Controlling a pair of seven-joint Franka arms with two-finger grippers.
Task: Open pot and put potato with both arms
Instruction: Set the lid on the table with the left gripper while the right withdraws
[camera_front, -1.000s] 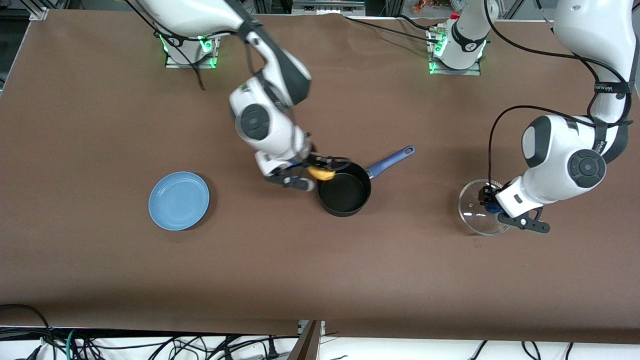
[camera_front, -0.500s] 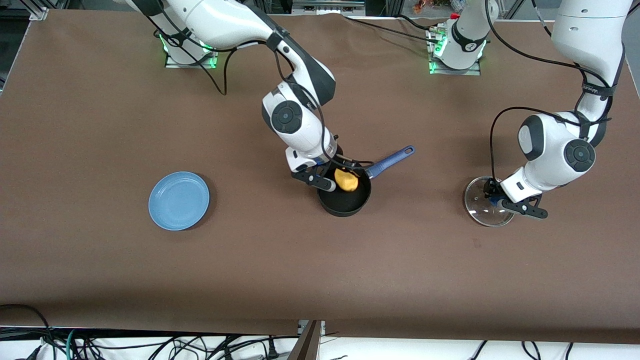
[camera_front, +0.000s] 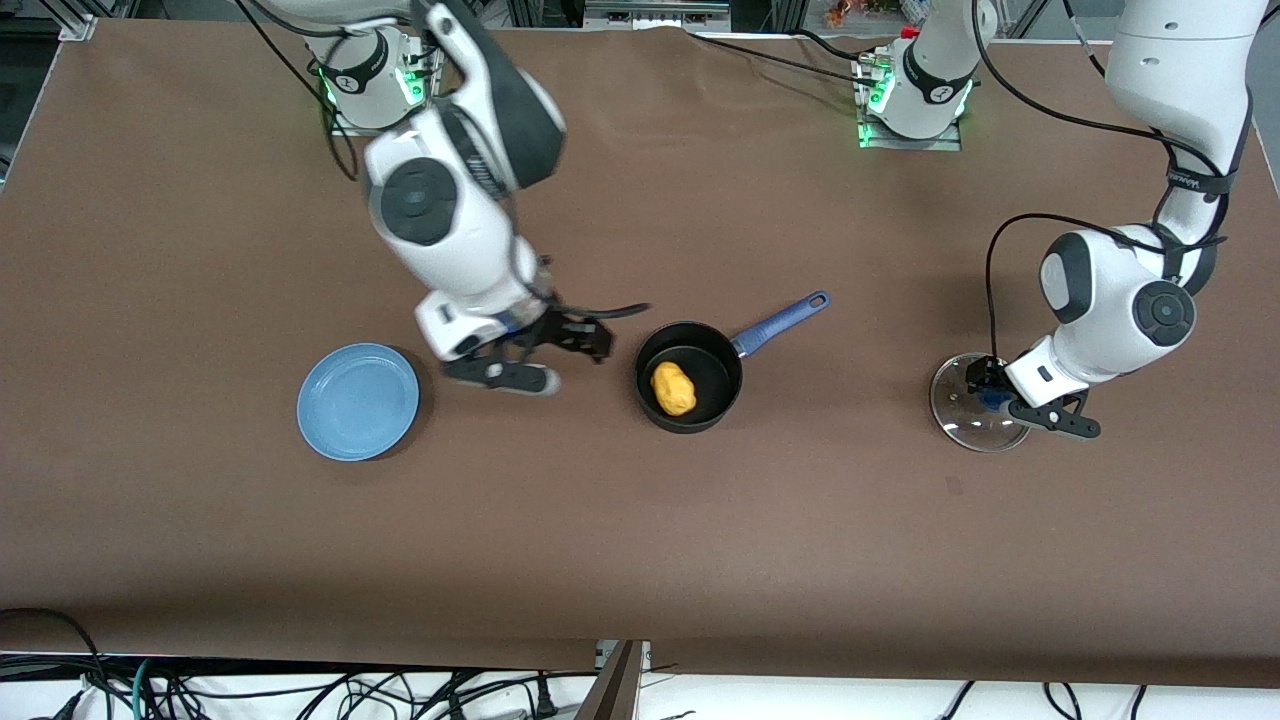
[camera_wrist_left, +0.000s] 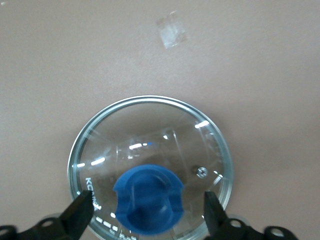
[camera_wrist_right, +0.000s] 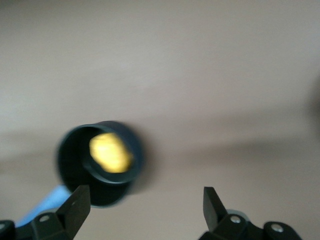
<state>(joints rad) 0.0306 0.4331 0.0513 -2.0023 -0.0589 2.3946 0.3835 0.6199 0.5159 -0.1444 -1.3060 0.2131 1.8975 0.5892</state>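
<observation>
The black pot (camera_front: 720, 395) with a long blue handle (camera_front: 782, 322) stands open near the table's middle. The yellow-orange potato (camera_front: 674, 388) lies inside it; both show in the right wrist view, the pot (camera_wrist_right: 75, 175) and the potato (camera_wrist_right: 110, 152). My right gripper (camera_front: 572, 338) is open and empty, in the air between the pot and the plate. The glass lid (camera_front: 962, 420) with the blue knob (camera_wrist_left: 149, 199) lies flat on the table toward the left arm's end. My left gripper (camera_wrist_left: 147, 217) is open, its fingers apart on either side of the knob.
A flat light-blue plate (camera_front: 357, 401) lies on the table toward the right arm's end. A small piece of clear tape (camera_wrist_left: 171, 35) lies on the table near the lid. The brown table (camera_front: 640, 560) spreads wide nearer the front camera.
My right gripper has let go of the potato, which now lies in the pot, and has moved away toward the plate. My left gripper has opened off the lid's knob.
</observation>
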